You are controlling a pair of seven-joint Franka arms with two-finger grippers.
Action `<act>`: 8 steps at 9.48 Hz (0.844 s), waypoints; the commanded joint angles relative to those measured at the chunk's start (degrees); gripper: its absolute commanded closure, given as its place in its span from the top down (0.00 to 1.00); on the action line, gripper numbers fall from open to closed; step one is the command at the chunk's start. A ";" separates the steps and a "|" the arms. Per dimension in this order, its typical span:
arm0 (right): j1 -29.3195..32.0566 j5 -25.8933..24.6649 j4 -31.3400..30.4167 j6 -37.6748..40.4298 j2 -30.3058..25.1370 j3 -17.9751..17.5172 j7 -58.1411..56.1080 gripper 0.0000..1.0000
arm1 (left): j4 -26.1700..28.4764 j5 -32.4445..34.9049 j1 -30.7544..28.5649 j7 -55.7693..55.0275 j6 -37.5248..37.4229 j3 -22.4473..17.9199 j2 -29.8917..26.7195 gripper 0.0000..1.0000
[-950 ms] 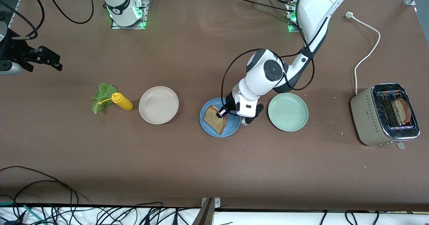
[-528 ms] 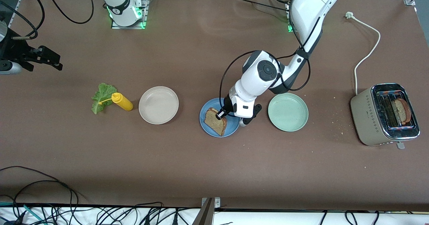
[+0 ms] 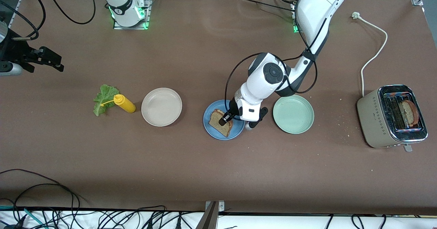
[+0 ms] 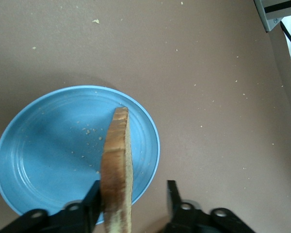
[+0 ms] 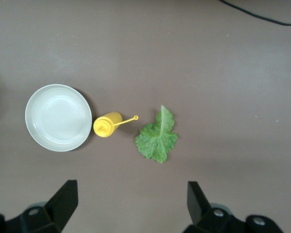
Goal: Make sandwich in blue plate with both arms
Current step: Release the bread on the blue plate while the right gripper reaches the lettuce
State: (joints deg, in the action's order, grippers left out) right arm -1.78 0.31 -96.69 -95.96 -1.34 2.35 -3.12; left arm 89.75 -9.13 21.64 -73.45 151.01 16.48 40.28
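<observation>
A brown bread slice (image 3: 222, 126) rests in the blue plate (image 3: 209, 119), tilted up on edge. My left gripper (image 3: 226, 119) is low over the plate. In the left wrist view its jaws (image 4: 133, 196) stand open: the slice (image 4: 116, 165) leans against one finger (image 4: 93, 196), with a clear gap to the other finger, above the blue plate (image 4: 48, 155). A second slice (image 3: 409, 113) sits in the toaster (image 3: 375, 119). The green lettuce leaf (image 3: 101, 98) lies on the table; it also shows in the right wrist view (image 5: 157, 138). My right gripper (image 3: 47, 60) waits open (image 5: 131, 204), high over the table at its arm's end.
A yellow squeeze bottle (image 3: 124, 103) lies beside the lettuce. A beige plate (image 3: 161, 106) sits between the bottle and the blue plate. A pale green plate (image 3: 293, 114) sits beside the blue plate toward the toaster. The toaster's white cord (image 3: 374, 51) trails on the table.
My left gripper has shifted slightly over the blue plate and come down, and the slice has settled lower onto the plate. The right arm has not moved.
</observation>
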 commanded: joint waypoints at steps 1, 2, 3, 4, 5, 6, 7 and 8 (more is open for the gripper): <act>-0.24 0.22 0.62 0.60 -0.06 0.11 -0.31 1.00 | -0.63 2.27 -0.80 2.33 -2.89 -0.40 0.24 0.82; -0.24 0.30 0.45 0.69 -0.06 0.11 -0.31 1.00 | -0.63 2.28 -1.86 5.83 -6.83 -0.40 -0.20 0.84; -0.24 0.30 0.45 0.69 -0.06 0.11 -0.31 1.00 | -0.80 2.28 -2.91 9.09 -10.52 -0.31 -0.64 0.88; -0.24 0.30 0.45 0.69 -0.15 0.11 -0.31 1.00 | -0.98 2.28 -3.79 12.69 -14.04 -0.22 -0.90 0.90; -0.24 0.30 0.45 0.60 -0.06 0.11 -0.31 1.00 | -1.06 2.28 -4.76 14.90 -16.16 -0.22 -1.52 0.94; -0.24 0.82 0.36 0.77 -0.15 0.11 -0.31 1.00 | -1.15 2.28 -5.81 17.09 -18.79 -0.14 -2.22 0.98; -0.15 1.09 0.27 0.86 -0.06 0.28 -0.31 1.00 | -1.15 2.28 -7.21 19.12 -21.60 -0.14 -3.53 1.00; -0.15 1.09 0.27 0.86 -0.06 0.29 -0.31 1.00 | -1.15 2.28 -9.32 21.14 -25.29 -0.14 -5.20 1.00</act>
State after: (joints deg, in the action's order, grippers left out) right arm -1.80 0.48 -96.69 -95.88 -1.29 2.35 -3.12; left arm 88.16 -8.32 15.81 -56.52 132.63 15.93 39.10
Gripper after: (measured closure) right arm 0.000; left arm 0.000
